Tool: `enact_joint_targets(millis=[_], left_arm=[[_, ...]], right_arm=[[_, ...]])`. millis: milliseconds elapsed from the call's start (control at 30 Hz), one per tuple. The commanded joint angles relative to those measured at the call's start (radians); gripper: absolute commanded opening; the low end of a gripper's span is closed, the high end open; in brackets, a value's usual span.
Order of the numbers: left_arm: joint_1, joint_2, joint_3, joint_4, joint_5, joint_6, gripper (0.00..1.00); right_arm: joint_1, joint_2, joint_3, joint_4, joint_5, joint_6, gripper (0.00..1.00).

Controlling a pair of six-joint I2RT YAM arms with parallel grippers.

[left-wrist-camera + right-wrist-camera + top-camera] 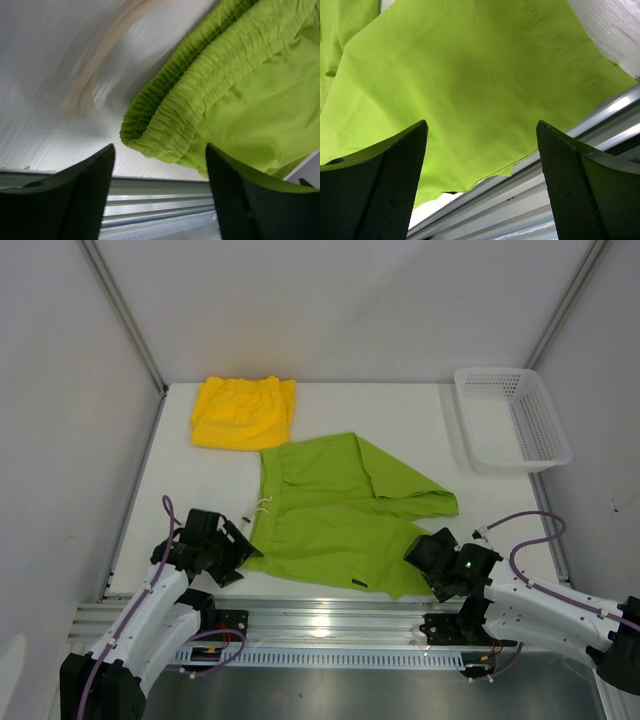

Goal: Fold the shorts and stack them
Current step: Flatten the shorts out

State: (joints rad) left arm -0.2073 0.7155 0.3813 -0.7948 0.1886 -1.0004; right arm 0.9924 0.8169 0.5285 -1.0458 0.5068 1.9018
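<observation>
The lime green shorts [340, 508] lie spread in the middle of the table, one leg folded over toward the right. Its white drawstring [263, 506] shows at the left. The yellow shorts [243, 412] lie folded at the back left. My left gripper [240, 546] is open at the green waistband's near corner. In the left wrist view that gathered corner [165, 127] sits just past the open gripper [160, 150], ungripped. My right gripper [424, 554] stands open at the near right leg. The leg's hem [470, 90] lies flat between and beyond the right gripper [481, 125].
A white mesh basket [512, 418] stands at the back right. An aluminium rail [330, 615] runs along the table's near edge, just under the green hem. White walls enclose the table on the left, back and right.
</observation>
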Motion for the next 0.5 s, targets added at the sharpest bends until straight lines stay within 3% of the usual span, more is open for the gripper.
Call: enact_joint_targets(millis=[0, 133, 267, 300, 400, 467], left_arm=[[-0.007, 0.024, -0.019, 0.13, -0.012, -0.072, 0.7], [-0.017, 0.096, -0.039, 0.235, -0.021, -0.104, 0.62], [-0.017, 0.142, -0.013, 0.259, -0.073, -0.099, 0.41], [-0.017, 0.142, -0.015, 0.272, -0.08, -0.102, 0.26], [-0.017, 0.118, -0.033, 0.327, -0.08, -0.135, 0.0], [-0.017, 0.096, -0.056, 0.365, -0.084, -0.152, 0.0]], right_arm=[[-0.006, -0.012, 0.004, 0.007, 0.055, 0.0, 0.89], [-0.006, -0.005, 0.007, 0.02, 0.053, -0.001, 0.89], [-0.02, 0.008, 0.004, 0.07, 0.061, -0.042, 0.89], [-0.035, 0.016, -0.002, 0.085, 0.058, -0.058, 0.88], [-0.072, 0.063, -0.022, 0.196, 0.016, -0.15, 0.87], [-0.122, 0.108, -0.044, 0.311, -0.039, -0.231, 0.84]])
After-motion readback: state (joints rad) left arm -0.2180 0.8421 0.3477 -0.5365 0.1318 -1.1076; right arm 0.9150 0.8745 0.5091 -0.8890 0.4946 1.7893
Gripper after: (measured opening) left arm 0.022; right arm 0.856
